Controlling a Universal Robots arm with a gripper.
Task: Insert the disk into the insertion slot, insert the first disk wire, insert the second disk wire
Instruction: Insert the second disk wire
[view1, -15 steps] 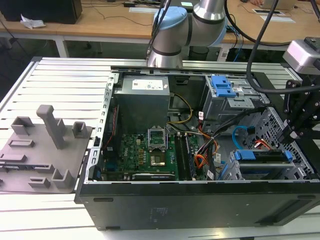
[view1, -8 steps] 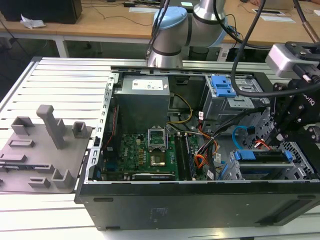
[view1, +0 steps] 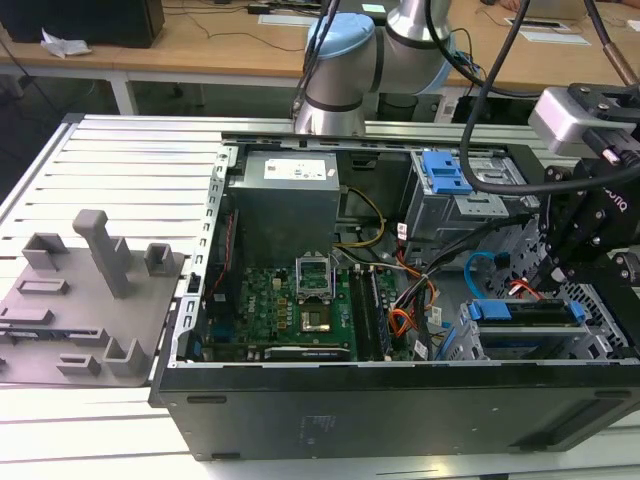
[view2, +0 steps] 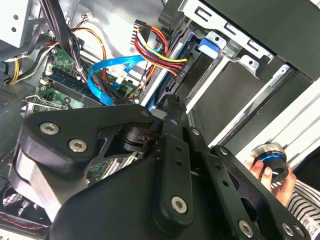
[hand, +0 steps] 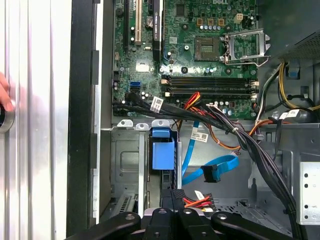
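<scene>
Exterior view: I see gripper (view1: 548, 280) low in case, 3 o'clock from motherboard (view1: 285, 300), just above disk (view1: 525, 311). Disk sits in insertion slot (view1: 598, 335). Grip state: shut. First wrist view: first disk wire (hand: 197, 201) ends right beside gripper, contact unclear. Second disk wire (view1: 480, 265) loops at gripper's 9 o'clock in exterior view, its plug lying loose.

The silver arm (view1: 408, 45) has light-blue joint caps (view1: 340, 42), and its black gripper (view2: 172, 114) carries silver screws (view2: 49, 128).
</scene>
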